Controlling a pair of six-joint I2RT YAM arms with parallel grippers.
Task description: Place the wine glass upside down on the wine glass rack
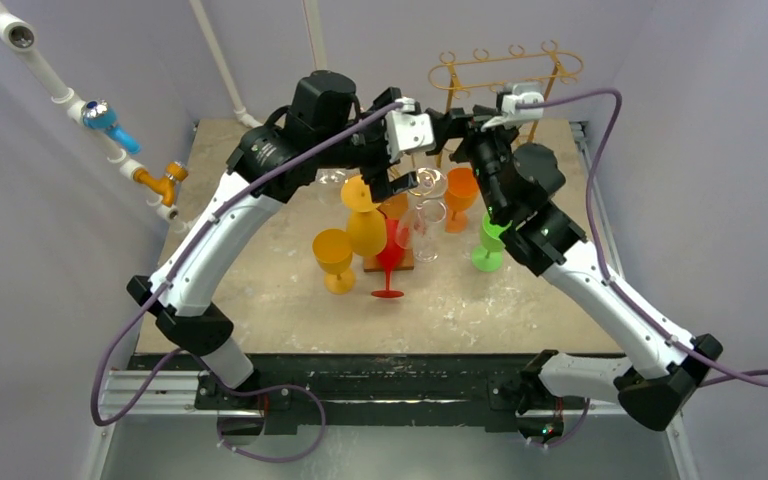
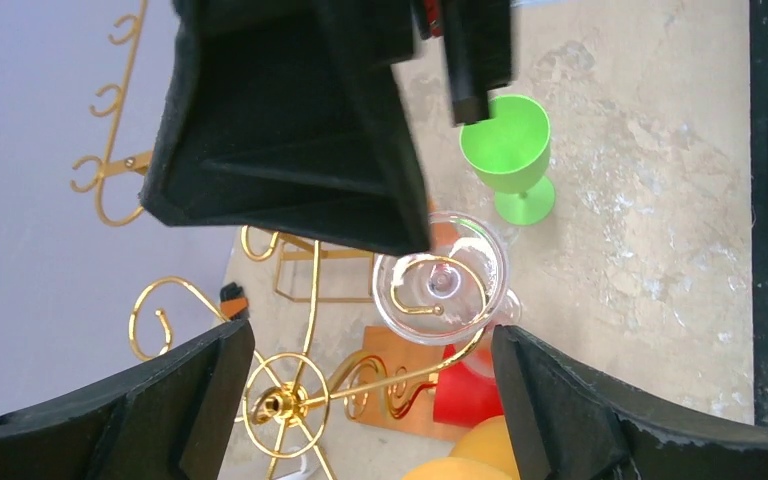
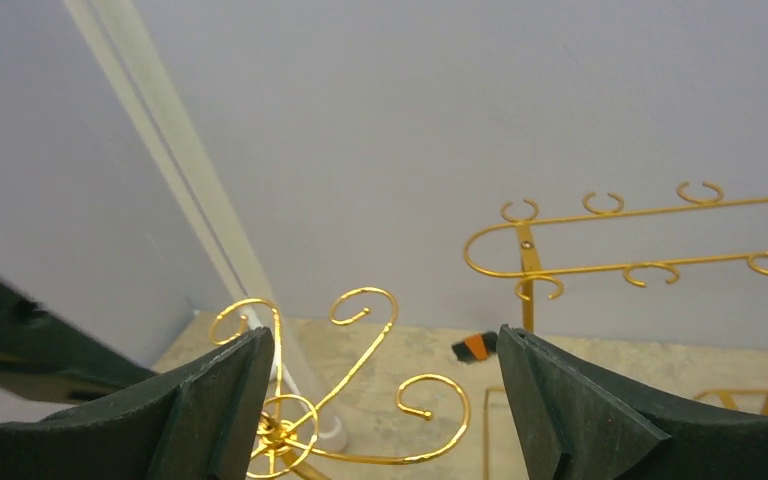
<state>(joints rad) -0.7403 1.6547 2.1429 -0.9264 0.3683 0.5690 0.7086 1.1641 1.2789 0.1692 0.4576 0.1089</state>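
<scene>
A clear wine glass [image 2: 440,280] hangs at a curled arm of the gold spiral rack [image 2: 280,403], the gold curl round its stem. In the top view it shows faintly [image 1: 427,183] under both wrists. My left gripper [image 2: 370,400] is open above the rack's hub, the glass beyond its fingertips and untouched. My right gripper [image 3: 385,400] is open too, with only the rack's curled hooks [image 3: 430,400] between its fingers. From above, the left gripper [image 1: 392,185] and right gripper [image 1: 455,135] sit close together over the rack.
A tall gold hook rack [image 1: 505,65] stands at the back. Around the spiral rack are two yellow glasses [image 1: 334,258], a red one [image 1: 389,262], an orange one [image 1: 460,195] and a green one [image 1: 488,245]. The right wrist body [image 2: 290,120] looms close above the left camera.
</scene>
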